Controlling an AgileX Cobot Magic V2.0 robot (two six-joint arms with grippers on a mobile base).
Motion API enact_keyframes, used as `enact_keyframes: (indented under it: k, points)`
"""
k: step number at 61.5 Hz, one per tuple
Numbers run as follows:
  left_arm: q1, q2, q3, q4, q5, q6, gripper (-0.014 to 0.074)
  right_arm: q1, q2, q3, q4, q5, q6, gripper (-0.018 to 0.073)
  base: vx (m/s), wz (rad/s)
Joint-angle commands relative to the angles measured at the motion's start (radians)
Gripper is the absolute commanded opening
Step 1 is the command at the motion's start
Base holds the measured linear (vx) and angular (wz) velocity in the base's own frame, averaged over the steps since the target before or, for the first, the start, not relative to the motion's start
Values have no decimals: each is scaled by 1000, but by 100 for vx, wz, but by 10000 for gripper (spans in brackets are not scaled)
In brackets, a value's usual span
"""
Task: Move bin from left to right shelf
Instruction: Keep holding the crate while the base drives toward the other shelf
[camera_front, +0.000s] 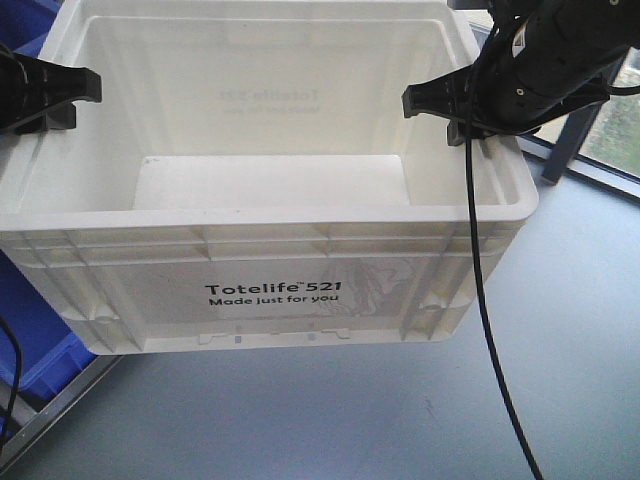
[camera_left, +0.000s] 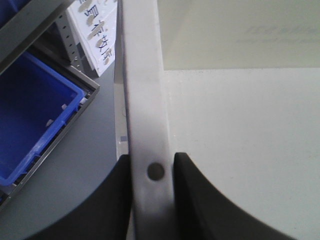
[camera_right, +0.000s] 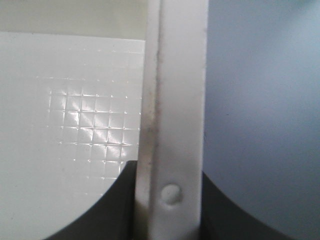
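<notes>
The bin (camera_front: 270, 270) is a big white tote printed "Totelife 521 Made just for you", and it hangs in front of me above the grey floor. My left gripper (camera_front: 62, 98) is shut on its left rim. In the left wrist view, the black fingers of the left gripper (camera_left: 152, 161) pinch the rim (camera_left: 142, 75) from both sides. My right gripper (camera_front: 452, 108) is shut on the right rim. The right wrist view shows the right gripper (camera_right: 167, 174) clamped on the white rim (camera_right: 175, 75). The bin's inside looks empty.
Blue bins (camera_front: 40, 350) sit low at the left in a grey metal shelf frame (camera_left: 80, 102). A second blue bin (camera_left: 35, 110) lies beside the tote. A black cable (camera_front: 482, 300) hangs past the tote's right corner. Grey floor (camera_front: 570, 340) stretches right, towards a window (camera_front: 622, 130).
</notes>
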Motion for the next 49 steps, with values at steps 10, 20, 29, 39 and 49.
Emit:
enact_keyframes:
  k: [10,20,29,39,49]
  points:
    - [0,-44,-40,17,-99,14,149,-7,-54,-36,-74,-86,-8,83,0,47]
    - [0,-44,-40,17,-99,14,149,-7,-54,-36,-74,-86,-8,83,0,51]
    - [0,-44,-40,17,-99,14,149,-7,-54,-36,-74,-86,-8,83,0,53]
    - [0,-44,-40,17,-99,14,149,-7,-54,-36,-74,-86,-8,83,0,51]
    - [0,-44,-40,17,-99,14,149,-7,-54,-36,-74,-86,-8,83,-1,45]
